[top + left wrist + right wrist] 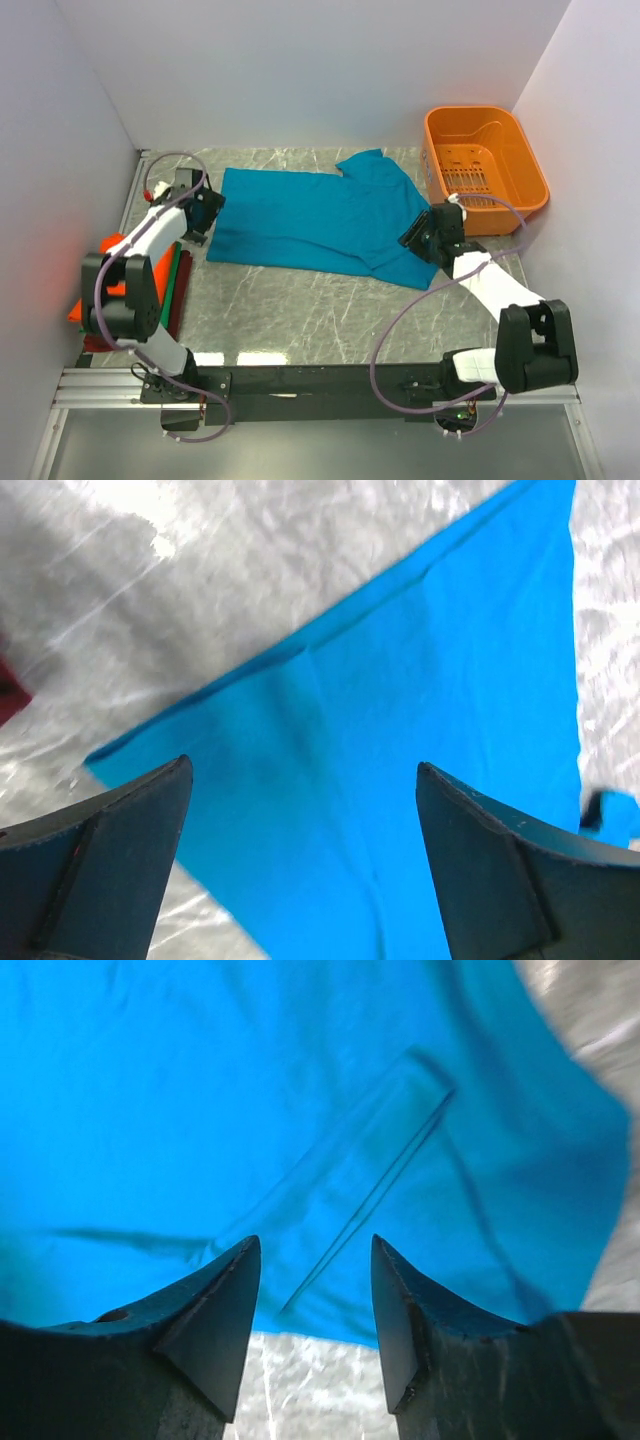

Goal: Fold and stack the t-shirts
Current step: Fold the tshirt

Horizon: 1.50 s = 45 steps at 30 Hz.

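Observation:
A teal-blue t-shirt (310,220) lies spread across the marble table, folded lengthwise, with one sleeve pointing up at the back right. My left gripper (200,212) hovers over its left end, jaws wide open with only cloth (400,740) beneath them. Over the shirt's right end sits my right gripper (425,236), open, above a folded sleeve hem (370,1180), nothing between its fingers. A stack of folded t-shirts, orange (100,290), green (172,270) and dark red (176,300), rests at the table's left edge under the left arm.
An orange plastic basket (485,165) stands at the back right corner, close behind the right gripper. White walls close in the table on three sides. Bare marble (300,310) shows in front of the shirt.

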{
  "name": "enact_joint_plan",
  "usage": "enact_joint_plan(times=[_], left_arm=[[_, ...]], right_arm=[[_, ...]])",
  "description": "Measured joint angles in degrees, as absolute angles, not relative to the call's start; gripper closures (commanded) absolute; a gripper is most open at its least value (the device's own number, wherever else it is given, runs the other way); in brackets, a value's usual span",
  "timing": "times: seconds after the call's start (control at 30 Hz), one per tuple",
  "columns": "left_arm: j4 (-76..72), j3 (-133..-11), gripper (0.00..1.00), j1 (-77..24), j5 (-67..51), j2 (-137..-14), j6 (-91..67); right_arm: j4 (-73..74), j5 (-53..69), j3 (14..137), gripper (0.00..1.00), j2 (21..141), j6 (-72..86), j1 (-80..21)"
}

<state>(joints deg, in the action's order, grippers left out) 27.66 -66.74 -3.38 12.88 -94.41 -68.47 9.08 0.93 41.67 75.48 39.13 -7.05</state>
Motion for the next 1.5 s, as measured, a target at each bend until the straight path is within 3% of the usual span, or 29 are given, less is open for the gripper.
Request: enact_joint_plan(times=[0.2,0.37,0.6,1.5], left_arm=[[25.74,-57.89,0.09,-7.77,11.84,-88.92,-68.27],[23.66,-53.06,0.10,-11.51,9.72,-88.92,-68.07],[21.10,-52.64,0.12,-11.84,9.50,-89.69,-67.16],[19.94,-49.58,0.22,-11.84,10.46,-90.72,-67.05]], right_arm=[[8.58,1.04,37.85,0.50,72.60,40.23,-11.55],[6.52,1.21,37.80,0.51,77.45,41.87,-16.05],[3.99,0.56,37.85,0.51,84.95,43.64,-16.64],[1.72,-0.01,39.88,0.58,87.48,44.69,-16.78]])
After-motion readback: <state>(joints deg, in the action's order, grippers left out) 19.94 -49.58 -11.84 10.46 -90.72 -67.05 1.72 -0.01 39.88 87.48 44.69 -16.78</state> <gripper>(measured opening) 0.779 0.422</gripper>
